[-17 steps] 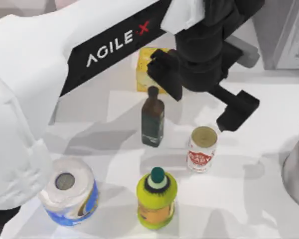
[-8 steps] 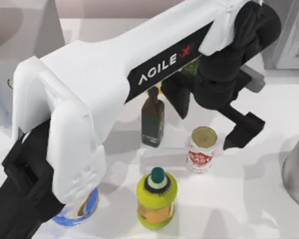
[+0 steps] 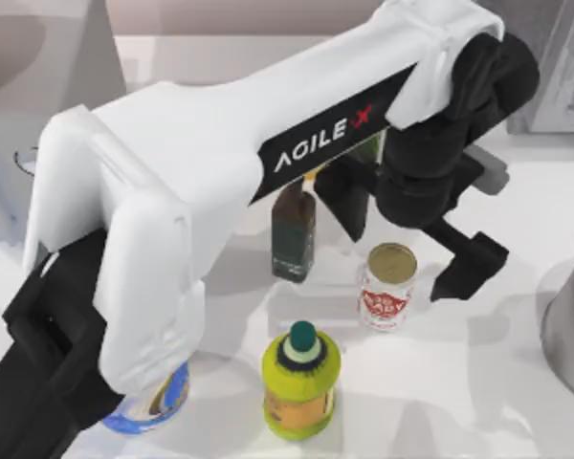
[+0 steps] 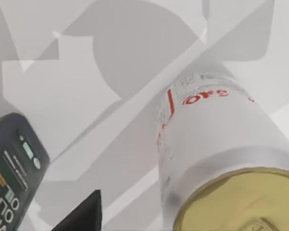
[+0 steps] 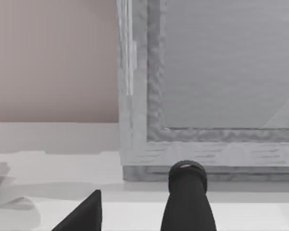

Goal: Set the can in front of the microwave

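On the counter (image 3: pixel 517 382), the dark bottle (image 3: pixel 293 234) stands left of the can (image 3: pixel 388 286), over which the left gripper (image 3: pixel 407 239) hovers with jaws spread wide either side, so the reach-to-grasp step is under way and lowering then closing likely comes next.

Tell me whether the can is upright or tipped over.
Upright. The can stands on the table with its flat gold top facing up; the left gripper hangs open around it, not gripping.
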`<state>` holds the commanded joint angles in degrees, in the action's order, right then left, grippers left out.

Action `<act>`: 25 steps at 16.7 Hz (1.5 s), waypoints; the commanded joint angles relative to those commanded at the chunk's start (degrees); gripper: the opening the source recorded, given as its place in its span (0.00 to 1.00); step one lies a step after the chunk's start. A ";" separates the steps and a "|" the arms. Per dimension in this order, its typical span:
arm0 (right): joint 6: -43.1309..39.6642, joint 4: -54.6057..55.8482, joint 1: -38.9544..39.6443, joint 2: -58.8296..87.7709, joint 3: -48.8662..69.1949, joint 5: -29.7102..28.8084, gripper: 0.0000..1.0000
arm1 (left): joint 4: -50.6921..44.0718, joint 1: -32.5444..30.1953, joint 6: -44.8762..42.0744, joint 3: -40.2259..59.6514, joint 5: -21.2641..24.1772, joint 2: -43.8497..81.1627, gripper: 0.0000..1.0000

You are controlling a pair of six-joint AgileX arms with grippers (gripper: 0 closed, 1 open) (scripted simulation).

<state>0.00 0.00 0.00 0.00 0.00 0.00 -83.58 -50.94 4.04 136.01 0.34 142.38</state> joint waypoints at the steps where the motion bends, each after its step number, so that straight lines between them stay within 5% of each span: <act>1: 0.00 0.00 0.00 0.00 0.00 0.00 1.00 | 1.85 -0.12 0.12 -2.01 0.00 -0.14 1.00; 11: 0.00 0.00 0.00 0.00 0.00 0.00 1.00 | 9.96 0.56 -0.51 -11.79 -0.05 -1.81 1.00; 24: 0.00 0.00 0.00 0.00 0.00 0.00 1.00 | 9.96 0.56 -0.51 -11.79 -0.05 -1.81 0.02; 25: 0.00 0.00 0.00 0.00 0.00 0.00 1.00 | 9.96 0.56 -0.51 -11.79 -0.05 -1.81 0.00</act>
<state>0.00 0.00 0.00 0.00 0.00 0.00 -73.62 -50.38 3.54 124.23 0.29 140.57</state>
